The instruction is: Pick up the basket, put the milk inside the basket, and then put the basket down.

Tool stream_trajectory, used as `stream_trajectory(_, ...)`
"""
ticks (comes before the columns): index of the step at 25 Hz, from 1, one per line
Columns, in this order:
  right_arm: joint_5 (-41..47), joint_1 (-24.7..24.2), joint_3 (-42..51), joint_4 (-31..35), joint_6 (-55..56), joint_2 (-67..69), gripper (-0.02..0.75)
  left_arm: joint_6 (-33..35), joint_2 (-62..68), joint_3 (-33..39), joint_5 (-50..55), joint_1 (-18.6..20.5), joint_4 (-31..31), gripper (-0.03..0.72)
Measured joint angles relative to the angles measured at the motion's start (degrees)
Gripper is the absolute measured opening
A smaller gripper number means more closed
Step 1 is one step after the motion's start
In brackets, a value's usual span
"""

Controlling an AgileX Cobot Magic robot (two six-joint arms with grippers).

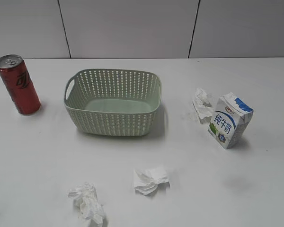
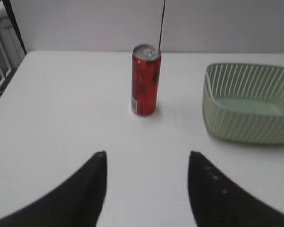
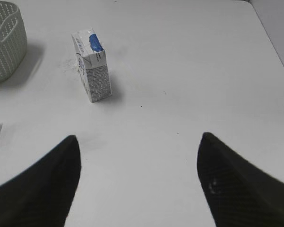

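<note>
- Standing on the white table (image 1: pixel 255 198), the basket (image 1: pixel 112 102) is a little left of the middle and toward the far side, upright and empty, with nothing touching it.
- The milk (image 1: pixel 229 120) stands upright at the right, well apart from the basket, with a crumpled tissue (image 1: pixel 201 105) just beside it on its far-left side.
- The left gripper (image 2: pixel 146 189) has its fingers spread wide and holds nothing; it hangs over bare table, with the red can (image 2: pixel 145 80) ahead of it and the basket to its right.
- The right gripper (image 3: pixel 138 182) is also spread and empty, and the milk is ahead of it and somewhat to the left.
- The basket looks like thin plastic with many holes, so I judge it light and rather stiff, but the wall may bend a little if squeezed hard. A good hold is the rim at the short left end, near the cut-out handle (image 1: pixel 69 89), with one finger inside and one outside.
- The milk looks like a small paper carton, probably light, with flat smooth sides that can dent. I would grip the two flat sides at the middle of the body, not the folded blue top, and press gently.
- Two more tissues (image 1: pixel 150 180) lie near the front; they are not in the way.
</note>
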Motion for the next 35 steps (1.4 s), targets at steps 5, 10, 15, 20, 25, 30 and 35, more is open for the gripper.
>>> stream_trajectory(5, 0.0, 0.0, 0.0, 0.0, 0.0, 0.0, 0.581, 0.0, 10.4, -0.9, -18.4, 0.0, -0.5, 0.644)
stream_trajectory(10, 0.0, 0.0, 0.0, 0.0, 0.0, 0.0, 0.581, 0.0, 25.2, -3.8, -29.6, -0.2, -1.8, 0.648)
stream_trajectory(15, 0.0, 0.0, 0.0, 0.0, 0.0, 0.0, 0.581, 0.8, 41.4, -15.3, -29.4, -3.8, -1.8, 0.645)
stream_trajectory(20, 0.0, 0.0, 0.0, 0.0, 0.0, 0.0, 0.581, 1.2, 57.0, -31.8, -17.5, -10.2, -1.9, 0.636)
stream_trajectory(25, 0.0, 0.0, 0.0, 0.0, 0.0, 0.0, 0.581, 1.2, 73.1, -45.2, -3.1, -16.0, -2.0, 0.628)
stream_trajectory(30, 0.0, 0.0, 0.0, 0.0, 0.0, 0.0, 0.581, 0.7, 86.4, -52.6, 3.6, -17.4, -3.0, 0.618)
stream_trajectory(35, 0.0, 0.0, 0.0, 0.0, 0.0, 0.0, 0.581, 0.3, 97.6, -55.5, 4.2, -17.4, -3.0, 0.609)
